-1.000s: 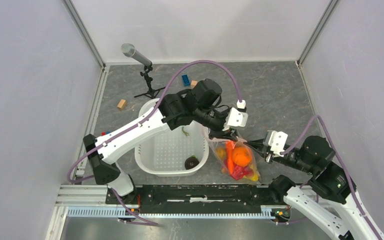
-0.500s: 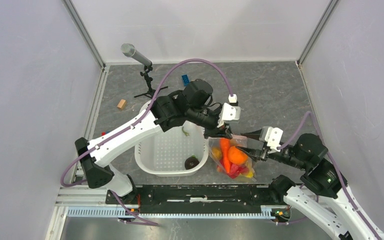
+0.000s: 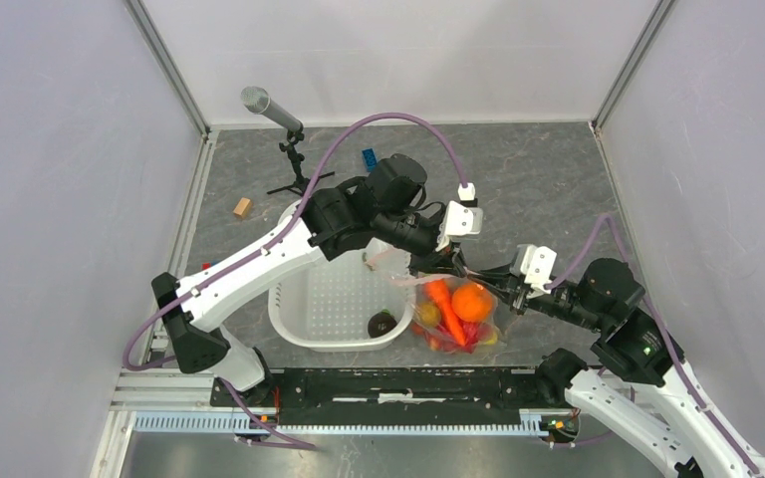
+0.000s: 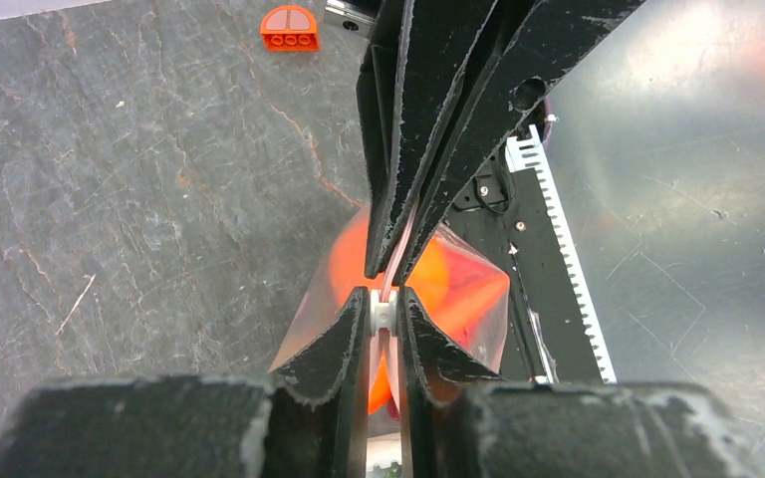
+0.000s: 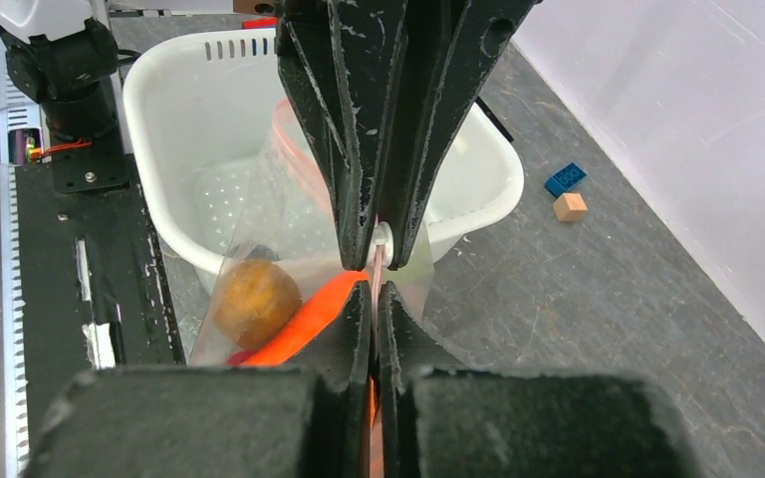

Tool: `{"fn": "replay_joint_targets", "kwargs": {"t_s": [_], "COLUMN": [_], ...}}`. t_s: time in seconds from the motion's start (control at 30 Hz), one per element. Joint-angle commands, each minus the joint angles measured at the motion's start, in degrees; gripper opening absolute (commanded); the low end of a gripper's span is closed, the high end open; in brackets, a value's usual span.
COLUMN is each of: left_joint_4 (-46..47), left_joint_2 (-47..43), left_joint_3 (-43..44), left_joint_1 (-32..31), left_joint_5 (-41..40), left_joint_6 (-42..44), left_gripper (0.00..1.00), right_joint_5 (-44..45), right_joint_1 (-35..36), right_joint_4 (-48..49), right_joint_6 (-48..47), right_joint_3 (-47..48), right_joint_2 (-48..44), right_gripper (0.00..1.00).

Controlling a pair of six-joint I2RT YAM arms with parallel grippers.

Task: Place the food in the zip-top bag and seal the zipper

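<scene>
Food point(image 3: 470, 302) bagged; zipper slider point(image 4: 383, 314) gripped by left tool point(image 4: 385, 307), zip-top bag point(image 5: 259, 239) edge by right tool point(image 5: 373, 289); sealing judged incomplete.

bag point(image 5: 259, 234) clear, carrot point(image 3: 445, 311) orange, basin point(image 3: 334, 299) white, block point(image 3: 370, 157) blue

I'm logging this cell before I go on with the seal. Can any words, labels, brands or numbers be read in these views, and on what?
No text can be read in any view.
blue block: faint marks on its top, too small to read.
zip-top bag, zipper, white basin: no print visible.
</scene>
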Motion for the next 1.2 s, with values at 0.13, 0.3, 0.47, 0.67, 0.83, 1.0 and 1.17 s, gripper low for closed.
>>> {"fn": "replay_joint_targets", "kwargs": {"t_s": [0.13, 0.3, 0.47, 0.67, 0.83, 1.0, 1.17], "left_joint_4": [1.91, 1.89, 4.95, 6.61, 7.28, 8.20, 11.95], "left_joint_2": [-4.01, -8.48, -14.13, -20.54, -23.56, -25.58, -28.05], "left_joint_3": [-1.83, -9.59, -18.22, -25.46, -28.40, -29.70, -31.71], "left_joint_1": [-0.10, 0.56, 3.34, 5.19, 5.44, 5.52, 5.74], "left_joint_5": [-1.73, -5.10, -6.60, -10.75, -13.96, -18.44, -20.34], "left_joint_6": [1.40, 2.16, -1.27, -3.73, -5.63, -7.07, -9.75], "left_gripper": [0.02, 0.03, 0.03, 0.03, 0.04, 0.10, 0.52], "right_joint_5": [10.15, 23.89, 39.36, 46.73, 45.60, 47.20, 45.93], "right_joint_1": [0.10, 0.11, 0.16, 0.13, 0.17, 0.18, 0.18], "right_joint_4": [1.27, 0.34, 2.35, 5.34, 6.16, 7.19, 10.02], "right_joint_6": [-0.32, 1.59, 5.00, 7.38, 7.99, 8.56, 9.76], "right_joint_3": [0.10, -0.20, -2.87, -4.69, -4.57, -4.95, -5.96], "right_joint_2": [-2.86, -5.75, -9.65, -13.36, -13.15, -12.45, -12.09], "right_gripper": [0.00, 0.00, 0.00, 0.00, 0.00, 0.00, 0.00]}}
